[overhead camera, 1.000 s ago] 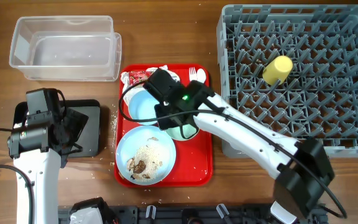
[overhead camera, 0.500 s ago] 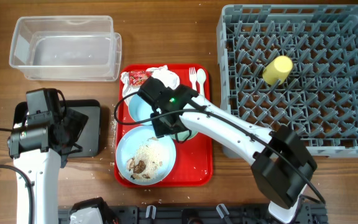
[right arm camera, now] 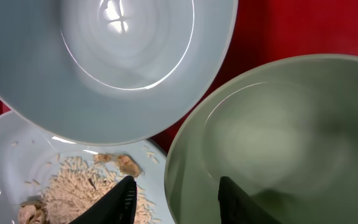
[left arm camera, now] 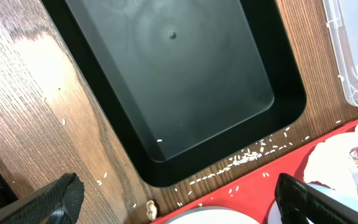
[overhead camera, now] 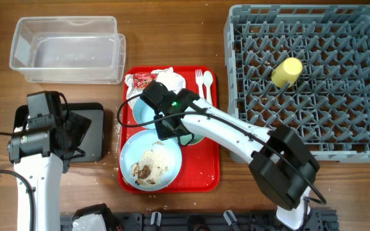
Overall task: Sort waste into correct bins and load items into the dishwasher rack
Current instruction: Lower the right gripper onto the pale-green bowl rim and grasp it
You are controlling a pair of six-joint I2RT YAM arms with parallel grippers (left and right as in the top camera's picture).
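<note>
**Right gripper** (right arm camera: 176,190): jaws parted and straddling the rim of the mint green bowl (right arm camera: 278,137). One finger (right arm camera: 122,200) sits outside the bowl, over the plate, and the other is inside it. A gap shows on both sides of the rim, so it is not clamped and holds nothing.

**Mint green bowl:** upright on the flat red serving tray (overhead camera: 204,173), mostly hidden under the right arm in the overhead view.
- The small light blue bowl (overhead camera: 141,110) is just to its left, upright, with its rim overhanging the plate's edge.
- The large light blue plate (overhead camera: 151,160) is at the tray's near left corner. It carries white rice-like crumbs (overhead camera: 154,156) and brown food bits (overhead camera: 143,171).

**Far edge of the red tray:**
- The crumpled white paper napkin (overhead camera: 171,79) has the crinkly red-and-white wrapper (overhead camera: 140,81) touching its left side.
- The white plastic fork (overhead camera: 198,77) and white plastic spoon (overhead camera: 207,79) lie side by side to the napkin's right.

**Left gripper** (left arm camera: 179,193): jaws wide apart, holding nothing. It hangs over the near end of the shallow black rectangular tray (left arm camera: 179,81).
- Loose rice grains (left arm camera: 247,158) are strewn on the wooden table (left arm camera: 30,124) between the black tray and the red tray.

**Clear rectangular plastic tub** (overhead camera: 66,51): far left of the table, beyond the black tray.

**Large square grey plastic crate with upright pegs** (overhead camera: 339,153): just right of the red tray. The small yellow cup (overhead camera: 287,70) lies tilted among its pegs, towards the far side.
</note>
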